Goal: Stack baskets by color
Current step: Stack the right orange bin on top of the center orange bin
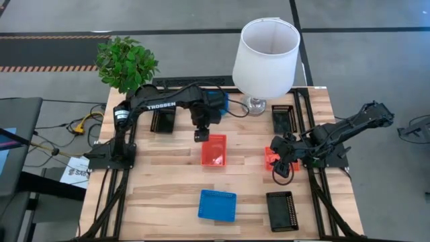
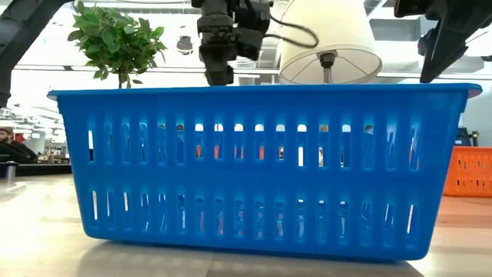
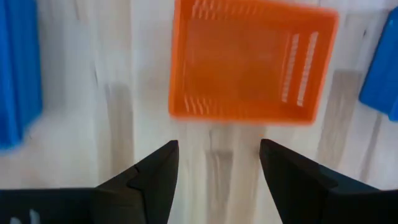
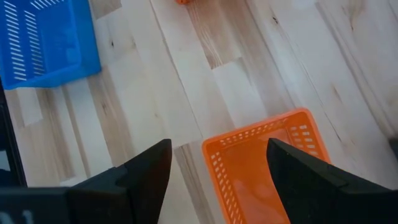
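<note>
two red-orange baskets (image 1: 213,150) (image 1: 271,157), two blue (image 1: 217,205) (image 1: 216,101), three black (image 1: 281,210) (image 1: 282,118) (image 1: 163,120); left gripper (image 1: 199,136) and right gripper (image 1: 282,171) both spread, empty.

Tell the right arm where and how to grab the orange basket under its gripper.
Take the orange basket by one thin mesh wall near its rim, coming straight down from above: it sits upright with its open mouth up, so one finger can drop inside and one outside. The right gripper hangs open just above its near corner, probably needing only a small shift.
</note>
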You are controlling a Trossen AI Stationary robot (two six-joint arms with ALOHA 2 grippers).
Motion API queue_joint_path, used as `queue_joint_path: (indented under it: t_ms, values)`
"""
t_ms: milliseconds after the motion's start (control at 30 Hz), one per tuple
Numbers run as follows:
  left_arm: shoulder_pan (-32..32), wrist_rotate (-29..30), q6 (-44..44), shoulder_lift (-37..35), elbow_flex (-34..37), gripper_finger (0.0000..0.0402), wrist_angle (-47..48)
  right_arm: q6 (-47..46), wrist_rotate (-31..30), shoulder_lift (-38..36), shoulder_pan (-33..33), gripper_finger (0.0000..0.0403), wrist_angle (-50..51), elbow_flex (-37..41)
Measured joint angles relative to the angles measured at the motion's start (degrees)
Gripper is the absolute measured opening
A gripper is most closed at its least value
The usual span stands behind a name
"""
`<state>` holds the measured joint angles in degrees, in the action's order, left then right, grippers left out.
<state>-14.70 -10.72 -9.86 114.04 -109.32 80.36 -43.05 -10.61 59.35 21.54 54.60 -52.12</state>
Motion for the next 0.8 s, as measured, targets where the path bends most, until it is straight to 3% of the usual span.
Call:
queue_joint_path:
  t_ms: [133, 300, 633, 800]
  values:
    - [0.77, 0.09, 2.7, -1.67, 2.5, 0.0209, 3.35, -0.38, 0.12, -0.02, 0.0, 0.0285, 0.06, 0.0]
    - [3.88, -0.05, 5.18, -10.92, 11.14, 0.0192, -2.35, -0.46, 2.04, 0.0, 0.0, 0.0285, 0.31, 0.0]
    - [6.82, -0.79, 13.43, -39.3, 42.82, 0.0179, -31.97, -0.18, 6.84, -0.02, 0.48, 0.0285, 5.21, 0.02]
    - [6.84, -0.89, 18.27, -48.37, 55.86, 0.0179, -45.72, 5.6, 6.79, 0.01, 2.2, 0.0285, 6.68, 0.02]
